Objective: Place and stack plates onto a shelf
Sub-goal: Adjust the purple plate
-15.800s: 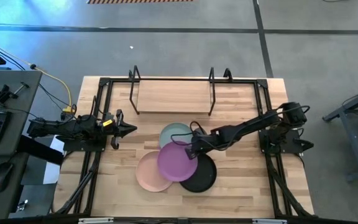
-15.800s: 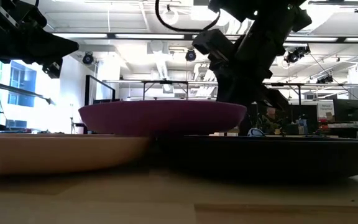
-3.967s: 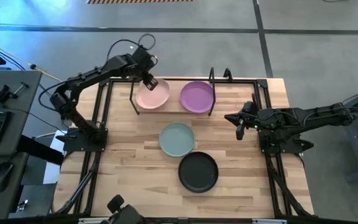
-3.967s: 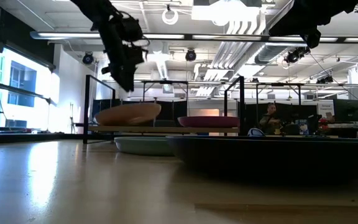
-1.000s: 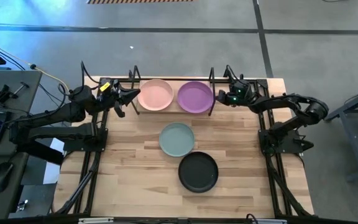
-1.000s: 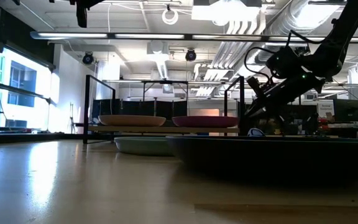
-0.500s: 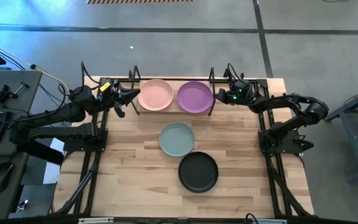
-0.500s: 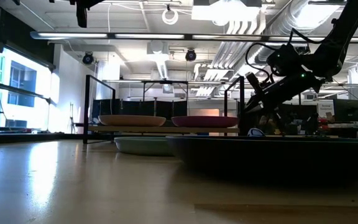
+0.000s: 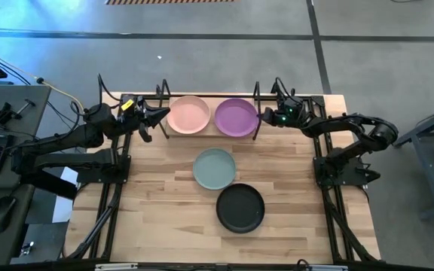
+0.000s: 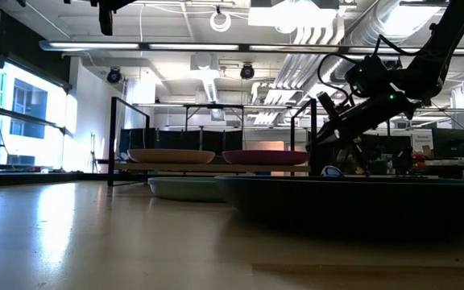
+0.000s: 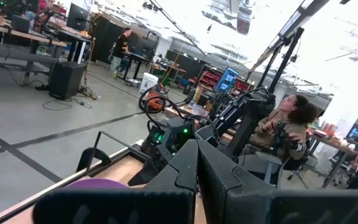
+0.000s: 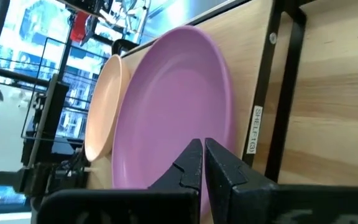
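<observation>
The pink plate (image 9: 188,115) and the purple plate (image 9: 236,117) lie side by side, bottoms flat on the shelf (image 9: 209,132) at the table's far edge. On the tabletop, the pale blue-green plate (image 9: 214,167) rests in front of the shelf, and the black plate (image 9: 240,208) sits nearer. My left gripper (image 9: 159,114) is shut and hovers just left of the pink plate. My right gripper (image 9: 265,115) is shut at the shelf's right end, its tips close to the purple plate's right rim (image 12: 225,118). My right gripper slants down from the table's right at the purple plate's right rim (image 12: 229,134) with shut fingers. I cannot tell whether the fingertips (image 12: 194,149) touch it. My left gripper touches nothing.
The shelf's black wire loops (image 9: 256,98) stand upright at both ends, beside each gripper. The black frame rails (image 9: 123,150) run along the table's left and right sides. A person (image 11: 291,118) sits in the room beyond the table.
My right gripper has moved from the table's middle to the shelf's right end and is shut. The pink and purple plates have moved from the tabletop onto the shelf; the other plates have stayed where they were.
</observation>
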{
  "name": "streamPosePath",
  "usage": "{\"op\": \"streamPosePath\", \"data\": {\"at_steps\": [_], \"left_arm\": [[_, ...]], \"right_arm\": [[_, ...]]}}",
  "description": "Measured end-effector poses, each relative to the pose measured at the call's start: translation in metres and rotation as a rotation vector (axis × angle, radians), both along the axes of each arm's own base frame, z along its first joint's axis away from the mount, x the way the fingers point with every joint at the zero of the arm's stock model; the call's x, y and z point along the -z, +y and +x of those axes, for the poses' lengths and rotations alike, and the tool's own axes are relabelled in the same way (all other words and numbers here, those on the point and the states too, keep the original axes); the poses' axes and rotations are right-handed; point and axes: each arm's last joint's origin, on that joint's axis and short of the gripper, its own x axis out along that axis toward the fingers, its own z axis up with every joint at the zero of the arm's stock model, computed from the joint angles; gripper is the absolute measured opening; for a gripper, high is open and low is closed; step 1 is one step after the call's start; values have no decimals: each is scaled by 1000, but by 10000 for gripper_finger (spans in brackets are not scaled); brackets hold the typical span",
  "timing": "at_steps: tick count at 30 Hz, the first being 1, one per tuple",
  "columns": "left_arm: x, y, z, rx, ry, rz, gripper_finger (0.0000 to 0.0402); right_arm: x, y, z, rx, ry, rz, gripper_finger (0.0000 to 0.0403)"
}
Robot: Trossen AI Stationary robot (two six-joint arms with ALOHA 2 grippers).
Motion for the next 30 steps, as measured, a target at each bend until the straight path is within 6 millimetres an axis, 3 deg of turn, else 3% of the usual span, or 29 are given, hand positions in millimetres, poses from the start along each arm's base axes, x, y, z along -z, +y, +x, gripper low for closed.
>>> {"op": "streamPosePath", "data": {"at_steps": [12,30], "left_arm": [[0,0,0,-1,-1,-1,0],[0,0,0,-2,-1,-2,0]], "right_arm": [[3,-1,-2,103,75,-44,0],[6,7,3,48,105,-32,0]]}}
